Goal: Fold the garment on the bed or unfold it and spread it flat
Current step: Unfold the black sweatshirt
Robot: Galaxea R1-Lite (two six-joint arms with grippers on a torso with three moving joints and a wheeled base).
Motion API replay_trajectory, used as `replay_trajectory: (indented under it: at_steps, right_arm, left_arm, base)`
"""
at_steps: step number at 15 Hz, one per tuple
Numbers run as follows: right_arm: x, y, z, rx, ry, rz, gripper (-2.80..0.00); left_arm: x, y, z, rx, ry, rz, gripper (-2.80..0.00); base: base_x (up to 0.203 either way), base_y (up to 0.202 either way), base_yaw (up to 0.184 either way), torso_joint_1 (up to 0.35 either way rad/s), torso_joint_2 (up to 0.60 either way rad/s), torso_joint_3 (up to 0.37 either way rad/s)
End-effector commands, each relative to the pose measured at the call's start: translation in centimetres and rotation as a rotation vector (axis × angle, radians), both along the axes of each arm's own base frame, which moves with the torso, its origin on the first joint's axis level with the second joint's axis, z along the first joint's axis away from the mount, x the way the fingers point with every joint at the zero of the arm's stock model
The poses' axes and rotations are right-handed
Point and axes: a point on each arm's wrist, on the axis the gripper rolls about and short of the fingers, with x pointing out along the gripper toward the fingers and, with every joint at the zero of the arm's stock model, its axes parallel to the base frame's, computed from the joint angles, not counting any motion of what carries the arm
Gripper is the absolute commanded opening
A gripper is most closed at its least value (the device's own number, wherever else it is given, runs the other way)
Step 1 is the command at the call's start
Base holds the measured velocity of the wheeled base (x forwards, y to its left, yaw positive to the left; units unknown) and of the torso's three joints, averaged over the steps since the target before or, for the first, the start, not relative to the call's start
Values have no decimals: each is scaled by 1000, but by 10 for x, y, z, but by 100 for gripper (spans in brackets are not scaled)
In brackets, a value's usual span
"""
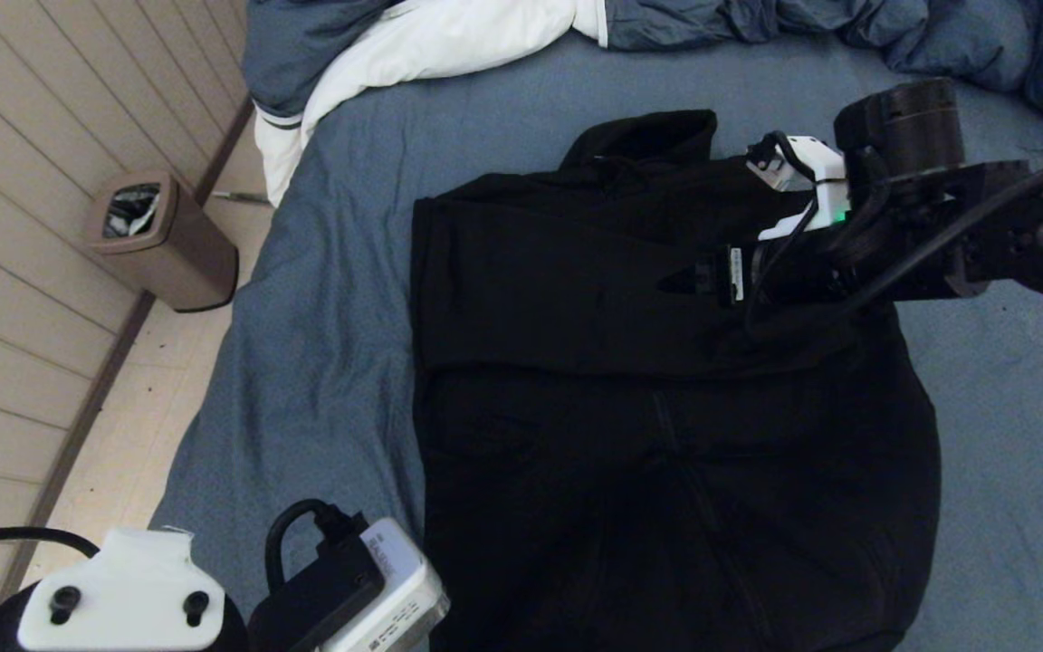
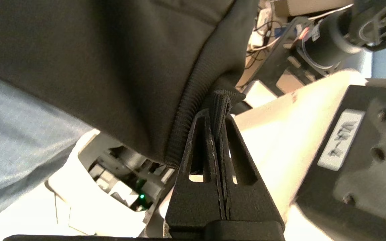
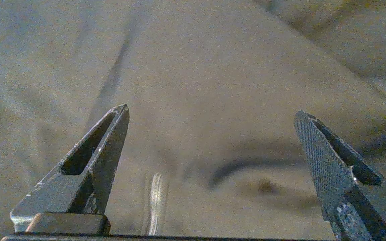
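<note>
nearest, the left gripper (image 2: 217, 110) is clamped on the ribbed hem of the large black zip-front hooded sweatshirt (image 1: 657, 426), which lies spread on the blue-grey finely textured bed (image 1: 331, 317). farther up, the right gripper (image 1: 680, 281) hovers over the sweatshirt's chest with its fingers spread wide, holding nothing.

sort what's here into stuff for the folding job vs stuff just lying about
For the job: garment, bed, left pincer shut on the garment's ribbed hem, right pincer open above the garment.
Lying about: duvet, bin on the floor.
</note>
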Motion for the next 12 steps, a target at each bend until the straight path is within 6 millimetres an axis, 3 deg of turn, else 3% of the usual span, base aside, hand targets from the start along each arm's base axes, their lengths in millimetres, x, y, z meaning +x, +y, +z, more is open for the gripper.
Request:
replay_trajectory:
  at_steps: [1, 3, 4, 9, 12]
  right_arm:
    - [-24, 3, 14, 3, -24, 38, 0]
    - [-24, 4, 11, -4, -15, 39, 0]
    - [-22, 4, 11, -3, -18, 38, 0]
    - [-21, 2, 12, -10, -25, 34, 0]
    - [-20, 0, 17, -8, -44, 28, 0]
  left_arm:
    - [-2, 7, -5, 10, 4, 8, -280]
    - [-3, 10, -10, 4, 2, 14, -280]
    - [-2, 9, -10, 1, -7, 26, 0]
    - [-1, 8, -7, -18, -37, 56, 0]
    - [6, 11, 4, -70, -65, 106, 0]
  base:
    - [0, 0, 0, 0, 0, 0]
    - [0, 0, 0, 0, 0, 0]
    - [0, 0, 0, 0, 0, 0]
    - [0, 0, 0, 0, 0, 0]
    - [0, 0, 0, 0, 0, 0]
